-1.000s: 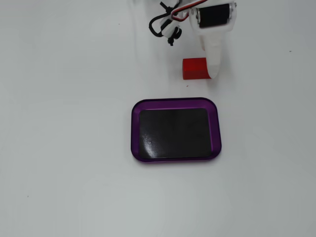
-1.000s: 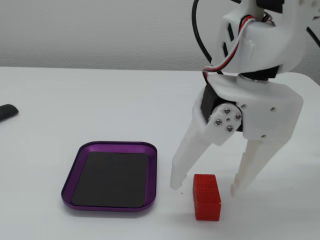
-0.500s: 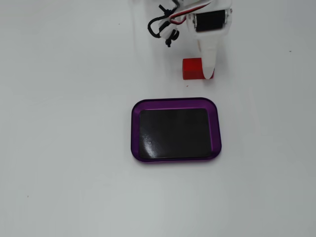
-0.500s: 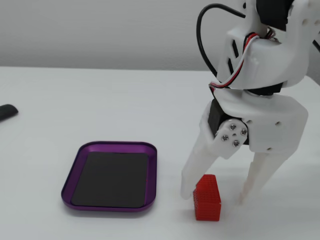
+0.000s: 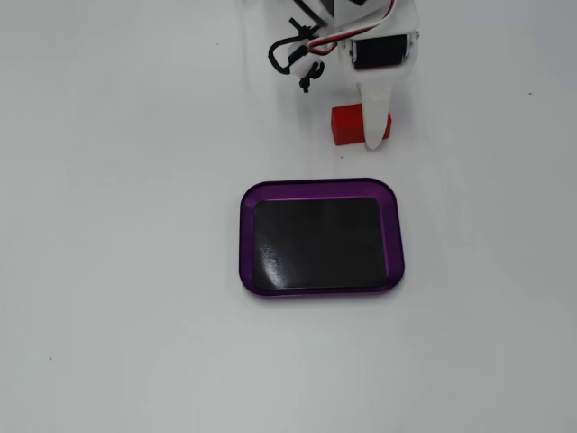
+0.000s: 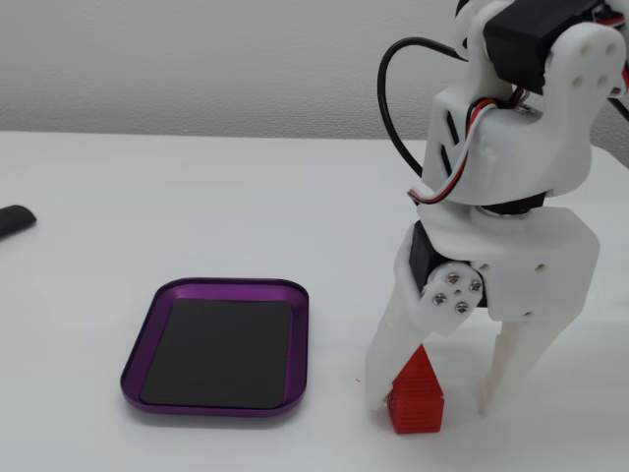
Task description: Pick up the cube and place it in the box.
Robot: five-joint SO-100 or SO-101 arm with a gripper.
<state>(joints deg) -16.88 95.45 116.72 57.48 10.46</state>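
Observation:
The red cube sits on the white table, to the right of the box in a fixed view. My gripper is lowered over it, open, with its white fingers straddling the cube. The left finger is close against the cube and the right finger stands apart from it. From above, in the other fixed view, the cube lies just beyond the box's far right corner, and one white finger covers its right part. The box is a purple-rimmed tray with a black bottom and nothing in it; the side-on fixed view shows it too.
A dark object lies at the table's left edge. Black and coloured cables loop from the arm above the cube. A pale wall stands behind the table.

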